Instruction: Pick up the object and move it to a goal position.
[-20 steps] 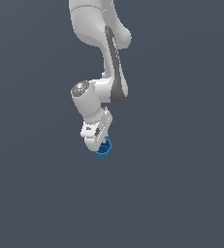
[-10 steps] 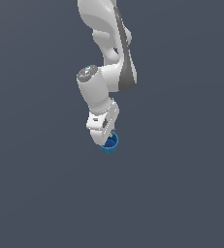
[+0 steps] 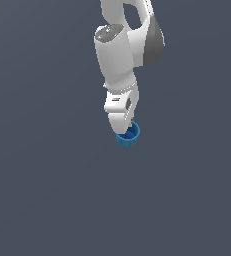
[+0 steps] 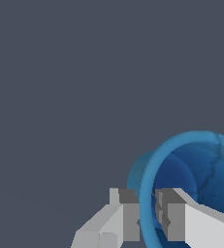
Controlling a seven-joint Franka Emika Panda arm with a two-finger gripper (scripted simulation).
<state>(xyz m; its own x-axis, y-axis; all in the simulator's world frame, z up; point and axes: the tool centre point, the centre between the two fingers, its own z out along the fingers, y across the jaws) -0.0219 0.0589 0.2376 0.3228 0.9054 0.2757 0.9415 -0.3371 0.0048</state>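
White robot arm holding a small blue cup by its rim against a plain dark grey background.

The arm reaches down from above, and its gripper is clamped on the blue cup, which sits just under the fingers and tilts with its opening facing up toward the exterior view's right. In the wrist view, one finger presses outside the cup's rim and the other sits inside the hollow.
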